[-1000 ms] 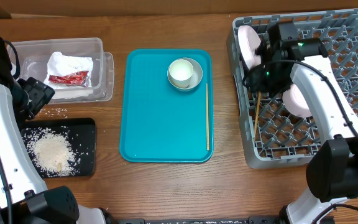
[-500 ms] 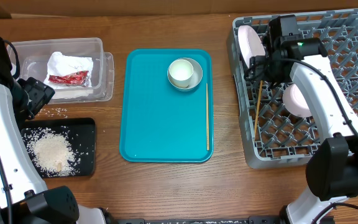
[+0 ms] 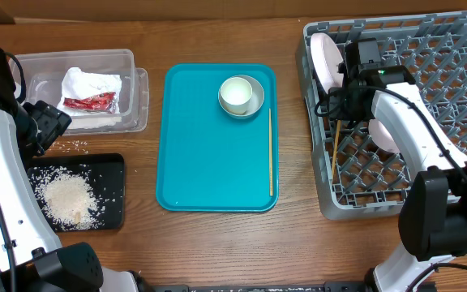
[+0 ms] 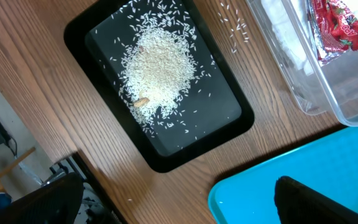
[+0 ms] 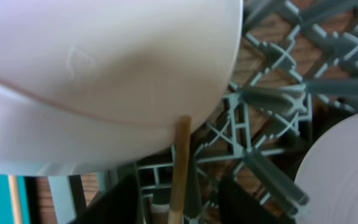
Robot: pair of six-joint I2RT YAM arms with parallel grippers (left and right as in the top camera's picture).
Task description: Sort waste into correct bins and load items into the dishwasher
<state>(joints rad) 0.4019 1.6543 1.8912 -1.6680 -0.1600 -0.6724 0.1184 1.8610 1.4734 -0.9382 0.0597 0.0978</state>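
My right gripper (image 3: 340, 88) (image 5: 182, 208) hangs open over the near-left part of the grey dish rack (image 3: 460, 49), beside the upright pale plate (image 3: 324, 55) (image 5: 104, 68). One wooden chopstick (image 3: 335, 152) (image 5: 179, 162) lies in the rack, between the spread fingers without touching them. A white bowl (image 3: 383, 130) (image 5: 347, 168) stands in the rack. On the teal tray (image 3: 209, 162), the white cup (image 3: 237, 92) sits inside the grey-green bowl (image 3: 254, 104), with a second chopstick (image 3: 271, 154) beside them. My left gripper (image 3: 49, 126) (image 4: 179, 205) is open and empty.
The clear tub (image 3: 132, 89) (image 4: 328, 93) holds white napkins (image 3: 87, 83) and the red wrapper (image 3: 89, 102) (image 4: 334, 28). The black tray (image 3: 112, 195) (image 4: 229, 118) holds a rice heap (image 3: 67, 199) (image 4: 157, 62). Loose grains (image 3: 75, 146) (image 4: 232, 22) lie on the table between them.
My right gripper has moved lower. The chopstick in the rack has stayed where it lay. The left arm has not moved.
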